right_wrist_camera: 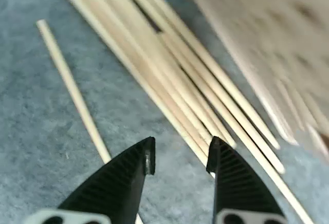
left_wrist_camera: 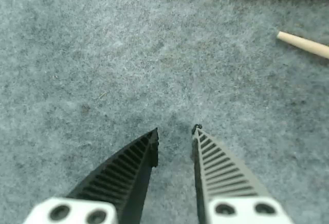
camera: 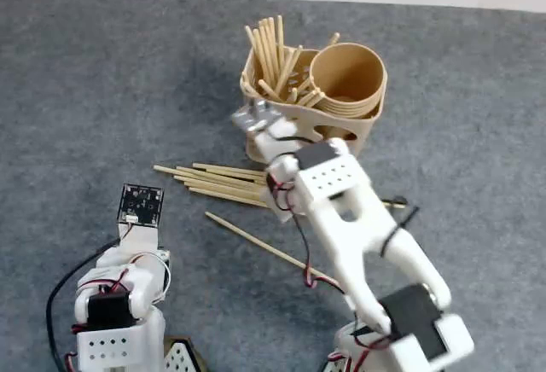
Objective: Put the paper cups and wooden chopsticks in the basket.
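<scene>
I see a grey felted mat [camera: 85, 90] under everything. The basket [camera: 363, 133], smooth beige with oval cut-outs, holds nested tan paper cups [camera: 348, 78] and a tilted sheaf of slim wooden chopsticks [camera: 271, 48]. A loose bundle of chopsticks [camera: 217, 183] lies just beside the basket, one stray stick [camera: 256, 240] farther from it. My right gripper [right_wrist_camera: 180, 154], ribbed black fingers parted and empty, hangs over that bundle. My left gripper [left_wrist_camera: 175, 131], slightly parted and empty, is well apart from the basket.

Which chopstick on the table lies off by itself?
The lone slanted chopstick; the other loose chopsticks lie bunched together beside the basket.
</scene>
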Robot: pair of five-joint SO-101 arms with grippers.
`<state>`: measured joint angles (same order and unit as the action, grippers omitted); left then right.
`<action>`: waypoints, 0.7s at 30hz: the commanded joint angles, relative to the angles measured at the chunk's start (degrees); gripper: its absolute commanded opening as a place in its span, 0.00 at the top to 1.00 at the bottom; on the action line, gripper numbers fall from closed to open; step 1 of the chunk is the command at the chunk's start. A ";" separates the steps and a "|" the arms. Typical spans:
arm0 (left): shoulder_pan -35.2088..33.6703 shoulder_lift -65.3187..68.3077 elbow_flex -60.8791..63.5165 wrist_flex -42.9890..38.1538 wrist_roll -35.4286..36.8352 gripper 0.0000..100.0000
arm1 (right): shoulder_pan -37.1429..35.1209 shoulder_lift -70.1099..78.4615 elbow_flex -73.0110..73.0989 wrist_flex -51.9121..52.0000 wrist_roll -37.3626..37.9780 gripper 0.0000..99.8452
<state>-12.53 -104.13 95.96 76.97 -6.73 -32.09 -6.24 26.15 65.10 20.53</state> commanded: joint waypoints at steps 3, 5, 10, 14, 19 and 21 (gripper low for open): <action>-0.40 0.13 1.19 0.44 0.35 0.88 | -2.42 6.37 -6.99 0.04 3.87 0.83; -0.40 0.13 1.19 0.44 0.35 0.88 | -2.42 9.36 -9.19 -0.04 3.96 0.83; -0.40 0.13 1.19 0.44 0.35 0.88 | -2.42 17.19 -14.64 -0.04 3.96 0.83; -0.40 0.13 1.19 0.44 0.35 0.88 | -2.15 22.73 -18.86 -0.04 3.96 0.83; -0.40 0.13 1.19 0.44 0.35 0.88 | -2.42 26.07 -20.53 0.04 3.96 0.88; -0.40 0.13 1.19 0.44 0.35 0.88 | -2.33 26.07 -20.44 0.31 3.96 0.94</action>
<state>-12.53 -104.13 95.96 76.97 -6.73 -33.58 19.52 7.16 65.10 23.87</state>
